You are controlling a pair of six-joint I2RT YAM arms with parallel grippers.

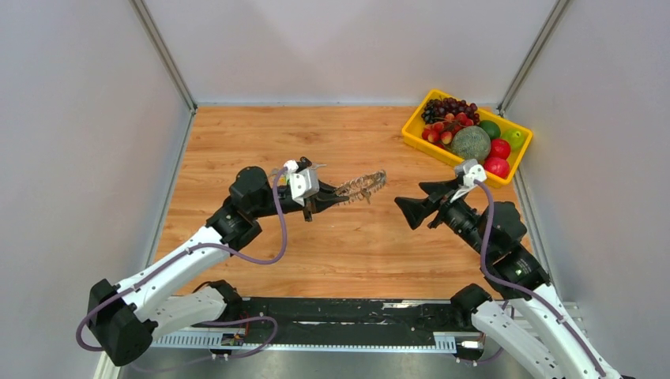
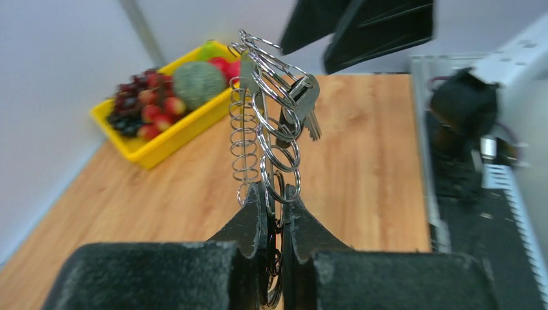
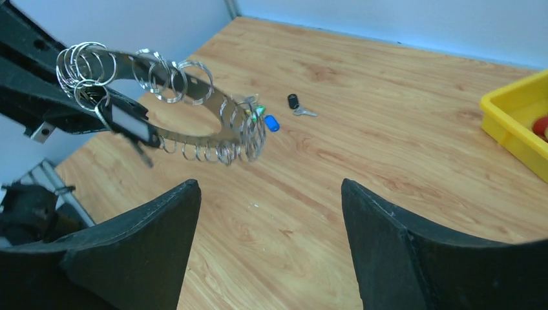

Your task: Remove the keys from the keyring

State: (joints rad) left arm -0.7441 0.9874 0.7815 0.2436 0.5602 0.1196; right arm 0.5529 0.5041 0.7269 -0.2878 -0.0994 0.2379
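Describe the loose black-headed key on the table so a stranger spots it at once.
On the wooden table, look past the free end of the large grey coil-rimmed metal keyring held above it. There a small silver key with a black head lies flat. Its neighbour is a blue tag; this one is black and silver.

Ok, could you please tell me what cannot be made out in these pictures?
- Left wrist: lower end of the keyring, hidden inside the left gripper.
- Left wrist: how many keys hang on it; overlapping loops hide them.
- Right wrist: the yellow tray, cut off by the right edge.
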